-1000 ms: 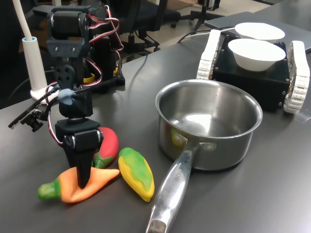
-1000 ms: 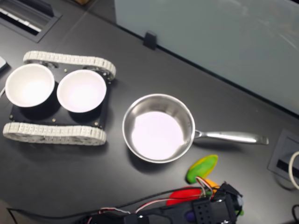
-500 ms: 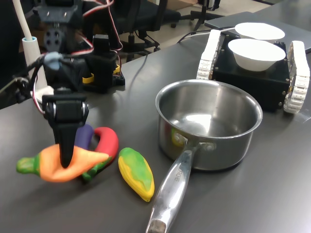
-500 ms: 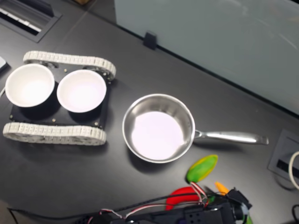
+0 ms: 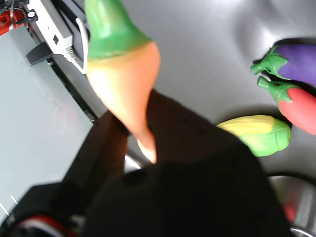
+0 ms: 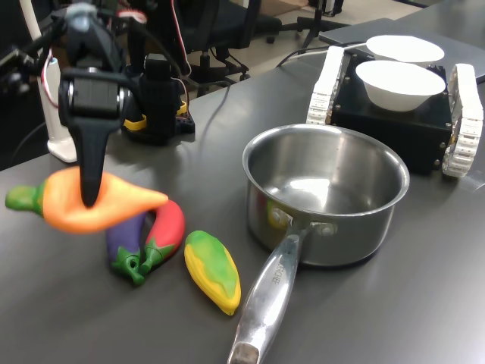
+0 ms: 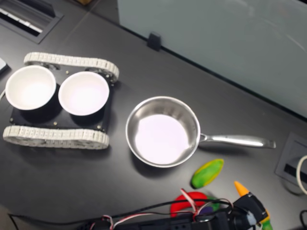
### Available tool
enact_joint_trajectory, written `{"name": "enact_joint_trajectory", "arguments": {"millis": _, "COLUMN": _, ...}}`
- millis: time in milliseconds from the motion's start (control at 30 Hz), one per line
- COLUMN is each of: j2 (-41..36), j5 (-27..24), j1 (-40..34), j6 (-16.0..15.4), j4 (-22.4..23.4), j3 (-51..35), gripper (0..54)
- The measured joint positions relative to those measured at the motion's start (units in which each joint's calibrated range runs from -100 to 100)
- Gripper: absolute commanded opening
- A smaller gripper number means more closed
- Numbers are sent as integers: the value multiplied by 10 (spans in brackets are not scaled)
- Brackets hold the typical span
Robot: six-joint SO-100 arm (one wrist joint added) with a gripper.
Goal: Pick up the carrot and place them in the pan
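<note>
Carrot point(image 6: 95, 201) lifted higher (off table); tool point(image 6: 91, 193) clamped.

Dark grey table point(image 6: 424, 288) carrying a pan, toy vegetables and a tracked base with bowls.

In the first exterior view the pan point(image 6: 326, 193) stands near the middle of the tabletop, its long handle point(image 6: 265, 299) pointing toward the near edge. Just beside the handle, on the first exterior view's left, lies the corn-like toy point(image 6: 212, 269); next to that the red pepper toy point(image 6: 168, 225) and a purple eggplant toy point(image 6: 123, 239) lie touching each other. Behind the pan sits a black tracked base point(image 6: 394, 114) holding two white bowls point(image 6: 399, 83). The arm's black base point(image 6: 155, 106) and a white post point(image 6: 53, 98) stand at the far left. In the second exterior view a recessed socket box point(image 7: 292, 165) sits in the tabletop at the right edge.
</note>
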Motion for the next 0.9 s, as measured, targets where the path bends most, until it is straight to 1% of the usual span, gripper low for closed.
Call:
{"name": "enact_joint_trajectory", "arguments": {"millis": 300, "j2": -120, "j5": -34, "j1": -9, "j6": 0, "j4": -74, "j3": 119, "gripper": 1}}
{"name": "enact_joint_trajectory", "arguments": {"millis": 533, "j2": -229, "j5": -56, "j1": -65, "j6": 0, "j4": -127, "j3": 232, "gripper": 1}}
{"name": "enact_joint_trajectory", "arguments": {"millis": 800, "j2": -329, "j5": -73, "j1": -123, "j6": 0, "j4": -155, "j3": 322, "gripper": 0}}
{"name": "enact_joint_trajectory", "arguments": {"millis": 900, "j2": -359, "j5": -79, "j1": -151, "j6": 0, "j4": -157, "j3": 352, "gripper": 0}}
